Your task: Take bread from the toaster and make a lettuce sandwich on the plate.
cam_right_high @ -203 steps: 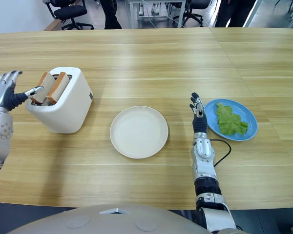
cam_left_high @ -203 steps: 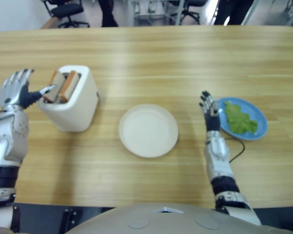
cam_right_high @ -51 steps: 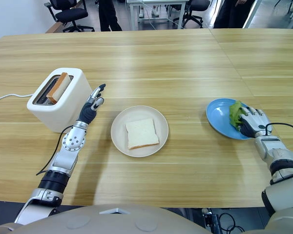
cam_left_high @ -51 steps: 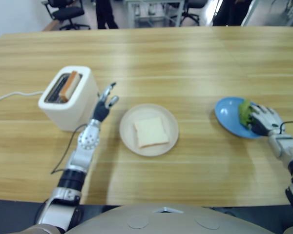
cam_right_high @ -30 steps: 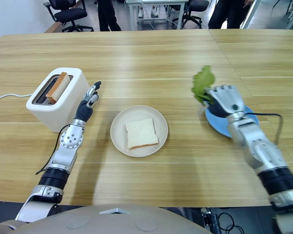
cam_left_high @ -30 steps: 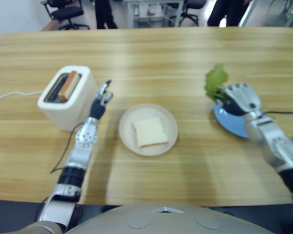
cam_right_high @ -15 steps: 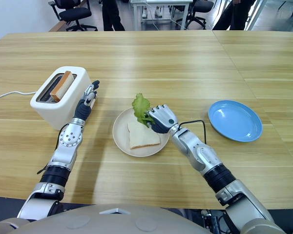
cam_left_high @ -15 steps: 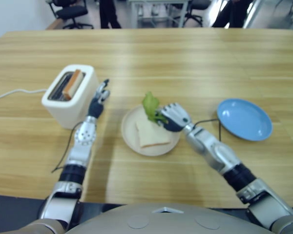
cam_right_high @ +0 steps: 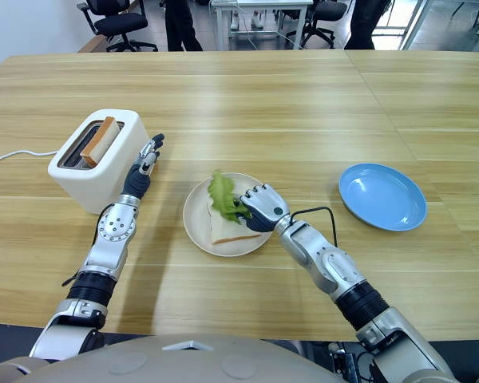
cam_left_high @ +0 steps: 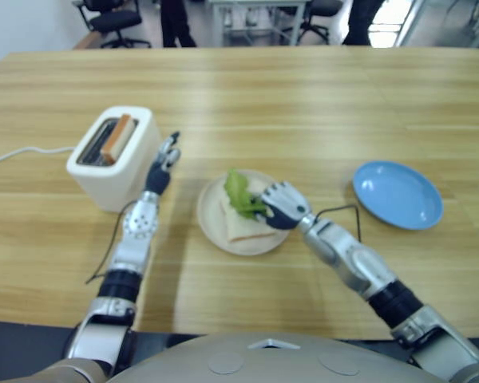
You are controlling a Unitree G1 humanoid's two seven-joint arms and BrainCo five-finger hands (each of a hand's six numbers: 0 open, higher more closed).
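A white toaster (cam_right_high: 96, 171) stands at the left with one slice of bread (cam_right_high: 100, 140) sticking up from a slot. A cream plate (cam_right_high: 196, 229) in the middle holds a bread slice (cam_right_high: 233, 232). My right hand (cam_right_high: 259, 209) is shut on a green lettuce leaf (cam_right_high: 220, 196), holding it low over the bread on the plate. My left hand (cam_right_high: 144, 163) hovers open, fingers straight, above the table just right of the toaster.
A bare blue plate (cam_right_high: 382, 196) lies at the right. The toaster's white cord (cam_right_high: 12, 155) runs off to the left. A black cable (cam_right_high: 319, 215) loops by my right forearm. Office chairs stand beyond the table's far edge.
My right hand has lowered the lettuce leaf closer to the bread slice and shifted slightly left. The left hand has moved from the left of the toaster to its right.
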